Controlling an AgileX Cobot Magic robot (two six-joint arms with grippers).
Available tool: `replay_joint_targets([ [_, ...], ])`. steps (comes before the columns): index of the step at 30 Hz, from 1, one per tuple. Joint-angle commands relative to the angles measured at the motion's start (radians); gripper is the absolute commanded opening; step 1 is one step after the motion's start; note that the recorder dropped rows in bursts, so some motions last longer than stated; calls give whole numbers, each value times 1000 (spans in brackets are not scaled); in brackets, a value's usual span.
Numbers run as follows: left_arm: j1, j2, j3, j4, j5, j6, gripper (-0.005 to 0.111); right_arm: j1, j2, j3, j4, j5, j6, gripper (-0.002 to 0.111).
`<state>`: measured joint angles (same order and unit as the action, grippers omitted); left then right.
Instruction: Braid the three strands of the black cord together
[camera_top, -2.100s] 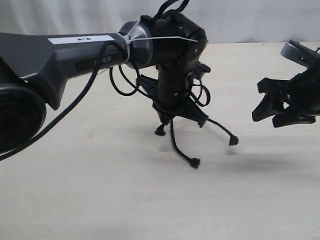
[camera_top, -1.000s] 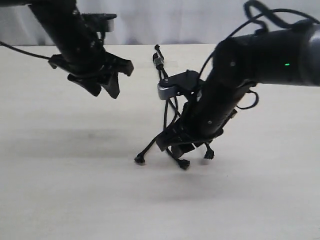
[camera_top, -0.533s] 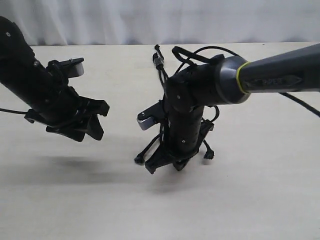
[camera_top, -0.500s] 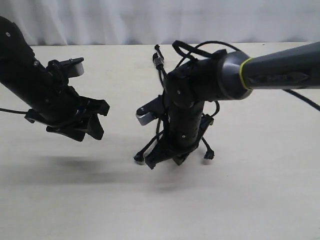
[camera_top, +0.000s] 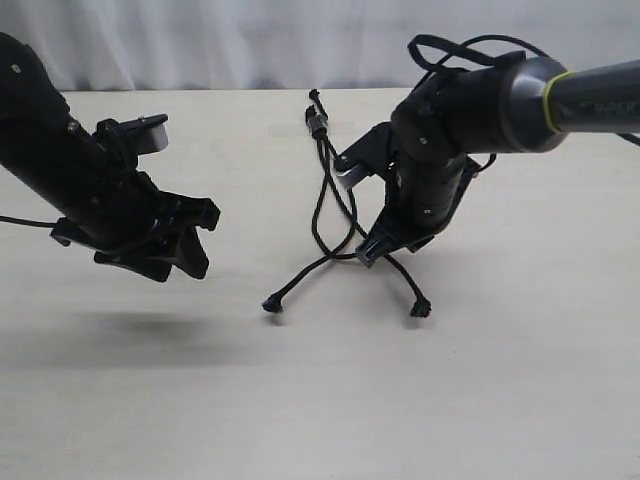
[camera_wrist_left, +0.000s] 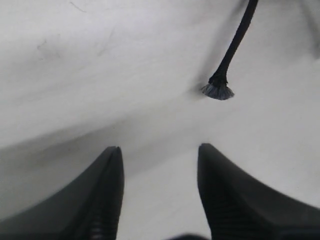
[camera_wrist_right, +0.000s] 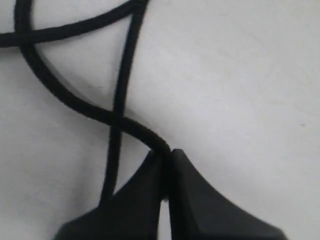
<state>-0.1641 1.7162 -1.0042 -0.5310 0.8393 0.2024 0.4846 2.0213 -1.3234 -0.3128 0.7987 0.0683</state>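
Right black gripper (camera_top: 374, 250) pinches one thin black rope strand (camera_wrist_right: 75, 103), jaws pressed on it, likely to cross it over. The three-strand black cord (camera_top: 322, 165) lies on the pale table (camera_top: 500, 400), bound end at twelve o'clock. Left gripper (camera_top: 178, 262) hovers at nine, jaws spread.

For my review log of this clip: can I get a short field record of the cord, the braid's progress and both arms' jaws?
black cord: bound end at the far side of the table, splitting toward the camera
braid: a few loose crossings, nothing tight
left strand tip: free, on the table
right strand tip: free, on the table
left gripper: jaws open, empty, raised
right gripper: jaws shut on the third strand
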Motion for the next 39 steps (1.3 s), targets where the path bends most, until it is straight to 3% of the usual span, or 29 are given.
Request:
replay_joint_targets([
  [1,1,-8,4,-22,-15,4,44,-66,43,0,111,-24,-50,4],
  [6,1,-8,4,-30,-39,4,44,-83,83,23,338,14,-190,4],
  [14,1,-8,4,-36,-76,4,44,-83,76,144,499,17,-309,4],
  [19,1,-8,4,-38,-72,4,44,-83,76,214,750,22,-488,4],
  [22,-9,-8,4,-33,-66,4,44,-90,74,236,750,29,-486,4],
  [29,-167,60,4,-34,-204,-16,44,-112,13,289,754,-14,-449,5],
  [34,-186,71,4,-39,-207,-16,44,-112,-4,289,720,-43,-439,32],
  [39,-186,71,4,-39,-196,-16,44,-114,-97,289,537,-73,-256,47],
])
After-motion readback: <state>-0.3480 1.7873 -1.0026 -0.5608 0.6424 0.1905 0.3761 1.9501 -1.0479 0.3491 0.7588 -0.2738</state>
